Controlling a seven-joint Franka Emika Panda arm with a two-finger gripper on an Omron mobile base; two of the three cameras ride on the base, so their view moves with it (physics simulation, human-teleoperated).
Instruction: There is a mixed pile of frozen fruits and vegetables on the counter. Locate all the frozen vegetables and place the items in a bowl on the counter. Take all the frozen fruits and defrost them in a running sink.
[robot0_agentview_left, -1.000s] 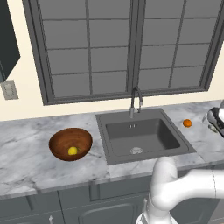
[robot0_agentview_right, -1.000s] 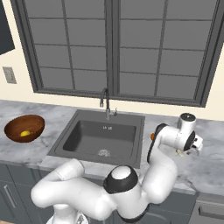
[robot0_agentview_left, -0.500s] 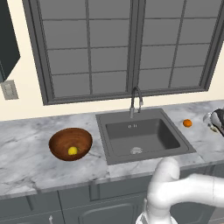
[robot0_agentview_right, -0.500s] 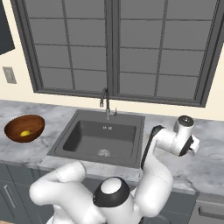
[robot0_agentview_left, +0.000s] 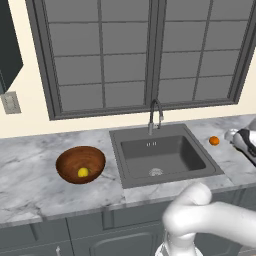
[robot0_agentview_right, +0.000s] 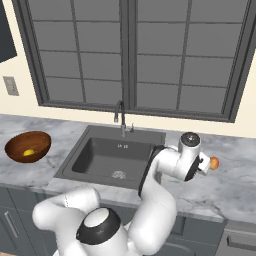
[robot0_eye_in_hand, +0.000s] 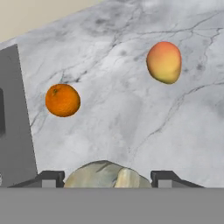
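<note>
The whitish lump (robot0_eye_in_hand: 105, 175) sits between the gripper's (robot0_eye_in_hand: 107, 178) dark fingertips, jaws partly closed around it, apparently gripped for carrying to the brown bowl (robot0_agentview_left: 65, 161), where the yellow piece (robot0_agentview_left: 83, 172) lies. Beyond, an orange ball (robot0_eye_in_hand: 62, 100) and a peach-like ball (robot0_eye_in_hand: 164, 61) rest apart on the marble counter (robot0_eye_in_hand: 127, 113), right of the sink (robot0_agentview_left: 165, 155). No writing is legible.

Right base view. The arm reached over the marble counter (robot0_agentview_right: 235, 185) right of the sink (robot0_agentview_right: 112, 159); the gripper itself was hidden behind the white wrist. An orange-red peach-like ball (robot0_agentview_right: 214, 163) lay on the counter just beyond the wrist's right edge. Far to the hand's left stood the brown wooden bowl (robot0_agentview_right: 20, 143), holding a yellow piece (robot0_agentview_right: 29, 152); the faucet (robot0_agentview_right: 120, 116) rose behind the basin
</note>
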